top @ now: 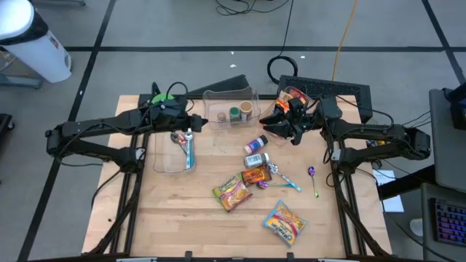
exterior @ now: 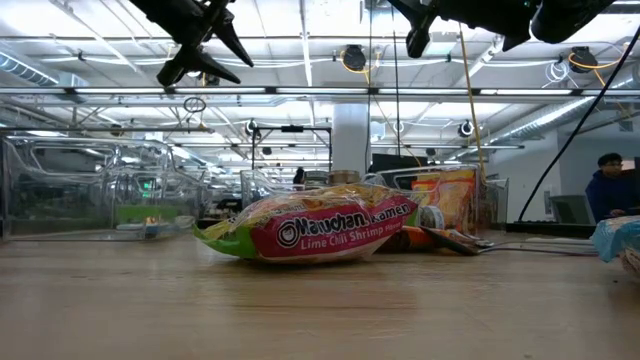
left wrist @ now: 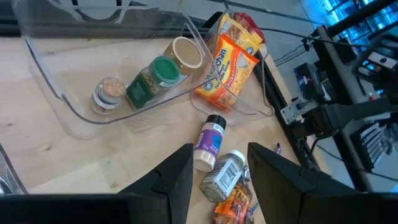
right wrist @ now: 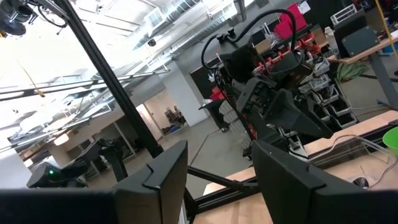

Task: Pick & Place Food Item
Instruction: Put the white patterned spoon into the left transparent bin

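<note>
A green-and-red ramen packet (top: 231, 192) lies flat on the wooden table (top: 182, 218), and it also fills the middle of the low view as the Maruchan packet (exterior: 320, 232). A second noodle packet (top: 284, 222) lies nearer the front edge. An orange snack packet (top: 256, 176) and two small spice bottles (left wrist: 209, 143) (left wrist: 222, 175) lie mid-table. My left gripper (top: 196, 125) hovers open above the table by the far clear bin (top: 231, 105); in its wrist view the left gripper (left wrist: 217, 177) has nothing between its fingers. My right gripper (top: 280, 129) hovers open at the far right, tipped upward, with nothing in the right gripper (right wrist: 217, 180).
The far clear bin holds three jars (left wrist: 152, 84). A neighbouring clear tray holds orange noodle packets (left wrist: 229, 65). Another clear bin (top: 173, 154) at the left holds a toothbrush-like utensil. Two spoons (top: 282, 177) (top: 314, 180) lie right of centre. A keyboard (top: 328, 89) sits to the right of the table.
</note>
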Available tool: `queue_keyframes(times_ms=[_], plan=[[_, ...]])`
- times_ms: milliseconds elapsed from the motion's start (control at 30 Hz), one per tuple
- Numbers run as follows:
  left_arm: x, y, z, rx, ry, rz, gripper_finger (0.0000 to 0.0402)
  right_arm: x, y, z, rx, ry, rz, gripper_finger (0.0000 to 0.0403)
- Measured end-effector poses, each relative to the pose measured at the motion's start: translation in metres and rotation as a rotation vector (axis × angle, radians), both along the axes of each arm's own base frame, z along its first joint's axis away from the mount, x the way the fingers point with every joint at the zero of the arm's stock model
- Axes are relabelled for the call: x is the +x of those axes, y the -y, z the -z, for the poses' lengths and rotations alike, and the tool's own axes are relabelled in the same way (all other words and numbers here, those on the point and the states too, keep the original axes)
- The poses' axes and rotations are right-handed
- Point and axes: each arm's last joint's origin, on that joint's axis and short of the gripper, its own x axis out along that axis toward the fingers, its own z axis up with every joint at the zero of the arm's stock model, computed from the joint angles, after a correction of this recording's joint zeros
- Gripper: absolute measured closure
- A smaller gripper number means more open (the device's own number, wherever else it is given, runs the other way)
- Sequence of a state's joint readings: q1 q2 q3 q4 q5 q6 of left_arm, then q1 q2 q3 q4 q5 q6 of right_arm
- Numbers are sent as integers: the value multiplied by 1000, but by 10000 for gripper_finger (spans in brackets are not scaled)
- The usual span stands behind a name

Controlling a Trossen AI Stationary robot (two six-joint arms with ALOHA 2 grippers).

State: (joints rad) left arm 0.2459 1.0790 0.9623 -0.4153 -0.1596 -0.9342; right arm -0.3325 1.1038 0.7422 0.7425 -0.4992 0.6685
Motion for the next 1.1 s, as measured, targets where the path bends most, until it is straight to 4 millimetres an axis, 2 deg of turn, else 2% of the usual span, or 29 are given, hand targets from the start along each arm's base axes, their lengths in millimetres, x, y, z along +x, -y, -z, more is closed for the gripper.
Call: queue_keyframes(times_ms=[300, 433, 600, 700, 867, 1100], plan=[[0, 1, 0, 55, -24, 67, 243, 0, 0, 0, 0, 0, 0, 232], [4, 8, -3, 155, -21, 238, 243, 0, 0, 0, 0, 0, 0, 232], [16, 29, -10, 322, 46, 467, 243, 0, 0, 0, 0, 0, 0, 232], [21, 41, -9, 384, 55, 546, 243, 0, 0, 0, 0, 0, 0, 232], [21, 48, -14, 407, 96, 572, 243, 0, 0, 0, 0, 0, 0, 232], [25, 46, -13, 402, 109, 557, 243, 0, 0, 0, -1, 1, 3, 232]])
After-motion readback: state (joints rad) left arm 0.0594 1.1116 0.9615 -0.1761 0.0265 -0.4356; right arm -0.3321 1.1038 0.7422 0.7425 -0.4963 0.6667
